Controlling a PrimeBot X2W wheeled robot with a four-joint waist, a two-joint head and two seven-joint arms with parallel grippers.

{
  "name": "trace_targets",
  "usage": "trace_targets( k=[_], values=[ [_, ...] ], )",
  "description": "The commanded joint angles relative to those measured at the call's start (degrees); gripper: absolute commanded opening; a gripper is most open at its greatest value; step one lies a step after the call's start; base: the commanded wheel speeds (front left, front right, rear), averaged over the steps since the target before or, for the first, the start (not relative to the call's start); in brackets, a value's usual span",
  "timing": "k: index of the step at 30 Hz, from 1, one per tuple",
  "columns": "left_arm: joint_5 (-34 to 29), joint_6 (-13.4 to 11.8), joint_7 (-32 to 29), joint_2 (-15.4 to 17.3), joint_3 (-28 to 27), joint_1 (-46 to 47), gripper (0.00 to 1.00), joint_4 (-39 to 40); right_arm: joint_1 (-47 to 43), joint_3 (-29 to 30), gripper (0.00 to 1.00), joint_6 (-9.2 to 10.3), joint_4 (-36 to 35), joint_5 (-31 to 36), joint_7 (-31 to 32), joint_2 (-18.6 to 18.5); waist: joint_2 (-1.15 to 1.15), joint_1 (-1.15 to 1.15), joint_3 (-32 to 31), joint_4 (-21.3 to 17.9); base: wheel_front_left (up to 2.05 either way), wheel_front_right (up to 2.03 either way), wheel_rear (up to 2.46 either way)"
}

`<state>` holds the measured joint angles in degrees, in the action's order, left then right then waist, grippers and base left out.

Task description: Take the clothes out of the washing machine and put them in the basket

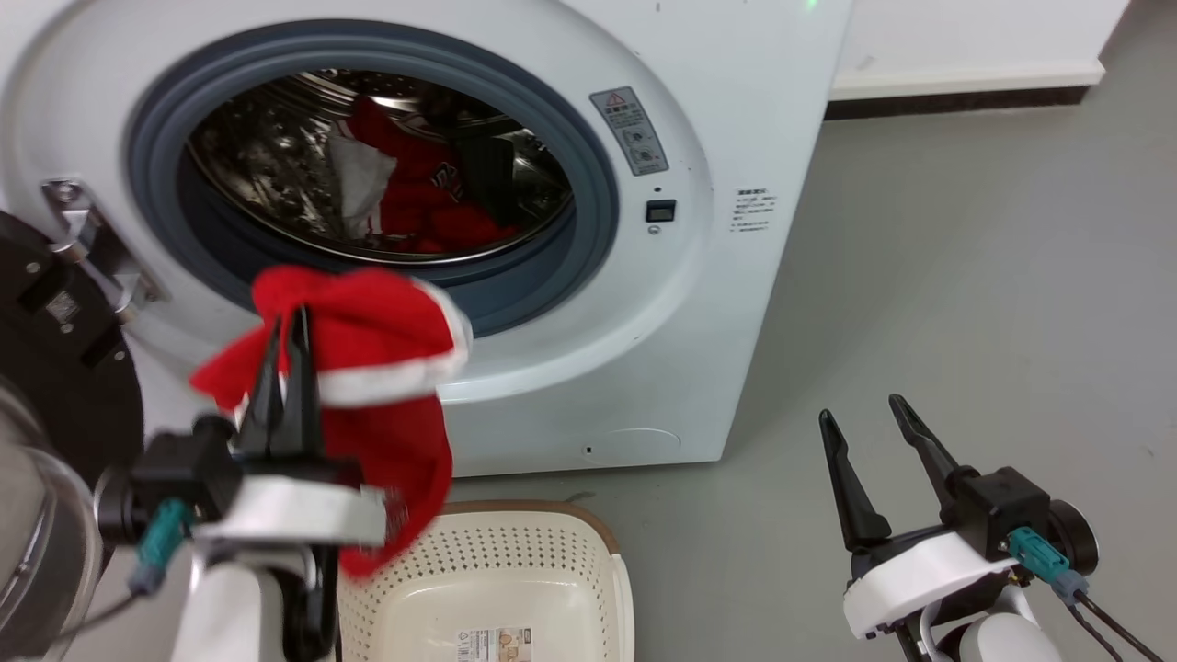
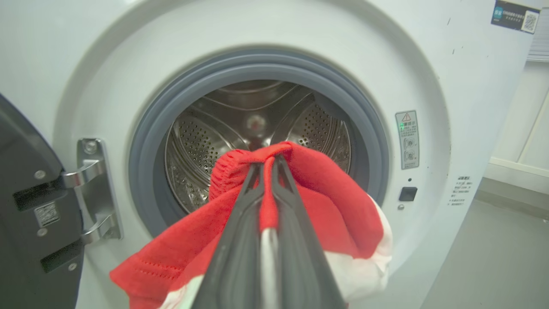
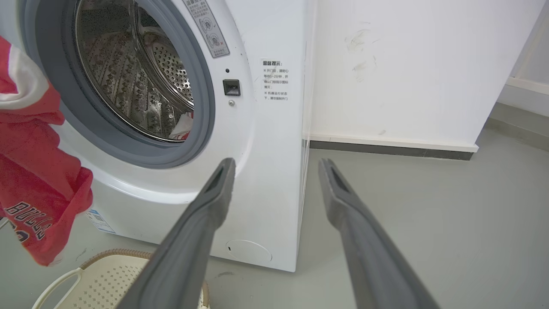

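- Head: L gripper (image 1: 289,317) clamped on red garment (image 1: 386,368), which hangs before washing machine (image 1: 736,138), above basket (image 1: 515,542) edge; more clothes (image 1: 423,198) in drum. R gripper (image 1: 861,408) wide apart, empty.
- L wrist: fingers pinch red fold.
- R wrist: garment hangs over basket rim.

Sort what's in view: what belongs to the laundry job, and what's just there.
Job: washing machine; red garment, clamped in the left gripper; clothes inside the machine; basket.
Just there: right gripper, open and holding nothing; floor; wall; baseboard.
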<state>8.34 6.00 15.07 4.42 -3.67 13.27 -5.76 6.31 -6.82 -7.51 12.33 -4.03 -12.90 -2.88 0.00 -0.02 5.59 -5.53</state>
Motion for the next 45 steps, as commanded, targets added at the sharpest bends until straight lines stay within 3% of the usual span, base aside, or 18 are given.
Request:
trace_targets(
  k=[1,6,12,20,31,45],
  values=[
    [0.5,-0.5,0.2,-0.5,0.7,-3.3,0.00,1.4,-0.8,0.0,1.00,0.04,-0.8,0.4,0.6,0.0,0.00,0.02,-0.6,1.0,0.00,0.00,0.00],
    [2.1,-2.3,0.0,-1.2,3.1,-11.4,0.00,1.1,-1.8,0.0,1.00,0.04,-2.5,0.9,1.6,0.0,0.00,0.02,0.4,2.3,0.00,0.00,0.00],
    [4.8,-3.6,0.1,-1.4,5.5,-13.8,0.00,-7.0,0.0,-0.6,1.00,0.04,-4.7,1.2,2.4,0.0,0.00,0.02,4.9,3.0,0.00,0.00,0.00],
    [6.3,-2.6,0.2,-1.5,7.1,-5.5,0.00,-22.6,4.3,-1.7,1.00,0.04,-6.4,1.4,1.8,0.0,0.00,0.02,15.7,1.3,0.00,0.00,0.00],
    [7.2,-2.4,0.1,0.3,4.9,10.0,0.00,-43.0,10.6,-2.7,1.00,0.04,-6.6,1.4,0.4,0.0,0.00,0.02,29.2,-1.2,0.00,0.00,0.00],
    [8.1,-4.4,0.1,5.1,0.7,22.2,0.00,-58.8,15.4,-4.3,1.00,0.04,-6.2,1.0,-1.1,0.0,0.00,0.02,41.1,-3.5,0.00,0.00,0.00]
  ],
)
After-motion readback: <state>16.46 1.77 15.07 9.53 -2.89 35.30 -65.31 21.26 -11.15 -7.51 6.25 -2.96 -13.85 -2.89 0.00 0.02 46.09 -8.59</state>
